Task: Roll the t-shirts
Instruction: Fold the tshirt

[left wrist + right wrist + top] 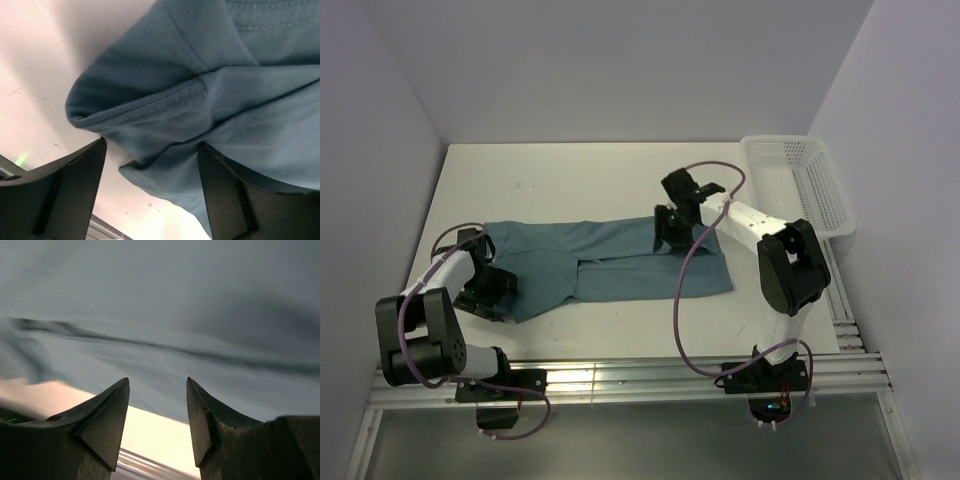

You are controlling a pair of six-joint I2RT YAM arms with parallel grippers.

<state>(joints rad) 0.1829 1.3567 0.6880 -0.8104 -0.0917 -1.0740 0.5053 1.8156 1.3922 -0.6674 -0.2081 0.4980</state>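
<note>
Shirt: the plain dusty teal-blue short-sleeved t-shirt of thin soft cloth [610, 265] lies on the white surface [570, 180], folded into a long band running left to right between the two arms.
Shirt markings: the cloth is plain. The left wrist view shows only rows of stitching, a hem and a ribbed band [195, 30].
Left claw: the left claw [490, 290] is low over the shirt's left end. Its black fingers [70, 185] stand wide apart and a bunched, rounded fold of the cloth [150, 115] lies just ahead of the gap. The far finger [235, 200] sits against the cloth.
Right claw: the right claw [668, 228] is at the band's far edge, right of its middle. Its two pointed black fingers [107, 415] are apart, with only cloth and bare surface [150, 430] behind the gap.
Basket: a white plastic mesh basket [817, 190] stands at the far right corner, well apart from the shirt.
Cables: a purple cable [680, 300] loops from the right arm across the shirt's right part.
Hard to make out: the right wrist view is blurred, so the cloth [175, 300] shows only as grey-blue with dark creases. From the top view the black fingers of both claws can be seen. Whether the left claw's far finger lies over or under the cloth, I cannot tell.
</note>
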